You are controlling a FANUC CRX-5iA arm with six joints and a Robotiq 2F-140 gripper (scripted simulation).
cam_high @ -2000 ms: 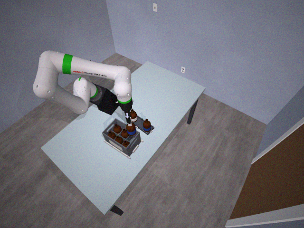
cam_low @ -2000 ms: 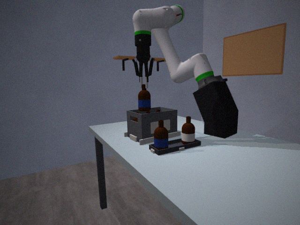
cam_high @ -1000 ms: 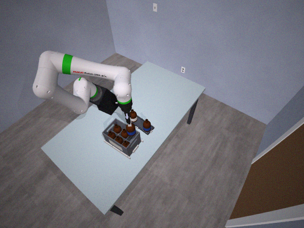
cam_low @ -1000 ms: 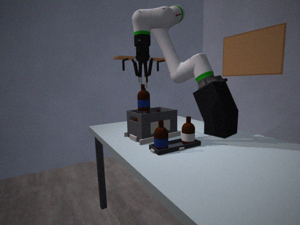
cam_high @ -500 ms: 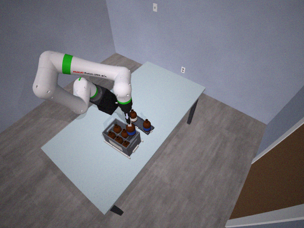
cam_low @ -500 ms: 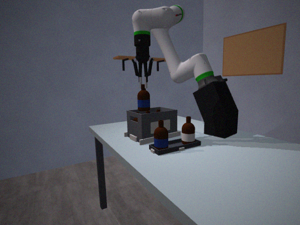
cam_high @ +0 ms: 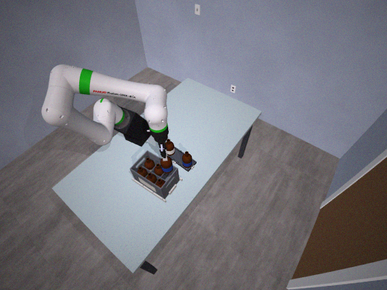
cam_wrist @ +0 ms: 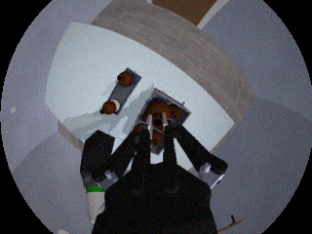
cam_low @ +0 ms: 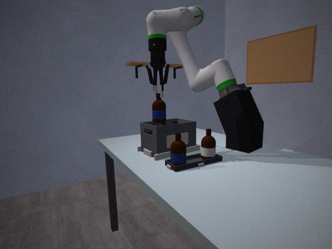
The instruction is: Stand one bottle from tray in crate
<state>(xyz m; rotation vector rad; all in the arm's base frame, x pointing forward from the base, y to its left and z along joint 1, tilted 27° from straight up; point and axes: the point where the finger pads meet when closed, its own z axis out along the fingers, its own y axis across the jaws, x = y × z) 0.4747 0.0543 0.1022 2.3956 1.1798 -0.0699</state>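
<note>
My gripper (cam_low: 158, 93) is shut on the neck of a brown bottle with a blue label (cam_low: 158, 108). It holds the bottle upright, with its base just inside the top of the grey crate (cam_low: 167, 134). In the top view the held bottle (cam_high: 166, 164) is over the crate's corner cell nearest the tray. Several brown bottles (cam_high: 150, 174) stand in the other cells. The dark tray (cam_low: 193, 162) lies beside the crate with two upright bottles, one with a blue label (cam_low: 178, 153) and one with a white label (cam_low: 208, 144). In the wrist view the fingers close on the bottle's cap.
The arm's black base (cam_low: 238, 121) stands on the table behind the tray. The table's edge (cam_low: 128, 166) runs close to the left of the crate. A wooden shelf (cam_low: 152, 65) hangs on the far wall.
</note>
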